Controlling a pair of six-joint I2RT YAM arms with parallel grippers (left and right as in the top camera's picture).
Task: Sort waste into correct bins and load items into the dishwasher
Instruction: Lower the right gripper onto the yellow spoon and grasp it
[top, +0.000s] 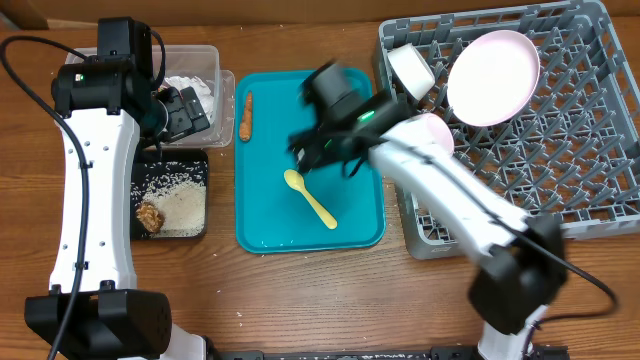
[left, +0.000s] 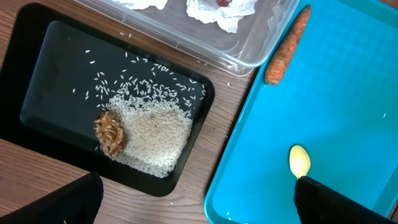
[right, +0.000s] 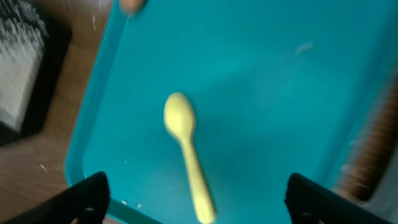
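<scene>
Right gripper (right: 198, 180): released. Its two fingers stand wide at the lower corners of the right wrist view, with nothing between them but tray and spoon. It hangs over the teal tray (top: 265, 180), blurred in the overhead view.

Pale yellow spoon (right: 189, 158): flat on the teal tray, directly below this gripper. Its bowl points away from the wrist and its handle runs back between the fingers, slightly slanted. In the overhead view the long axis goes from the bowl at upper left to the handle end at lower right. The fingers sit either side of the handle, so their closing line crosses it (a favourable set for a pinch, in my judgement). A straight descent appears to be what remains.

Left gripper (top: 188, 112): also spread, holding nothing, over the meeting of clear tub (top: 215, 60) and black tray (top: 200, 160). It is farther from the spoon than the right.

Dish rack (top: 580, 150): on the right arm's side, well apart from the spoon. The right arm is the natural choice for the carry.

Carrot stick (top: 245, 115): at the teal tray's left rim, not yet binned.
</scene>
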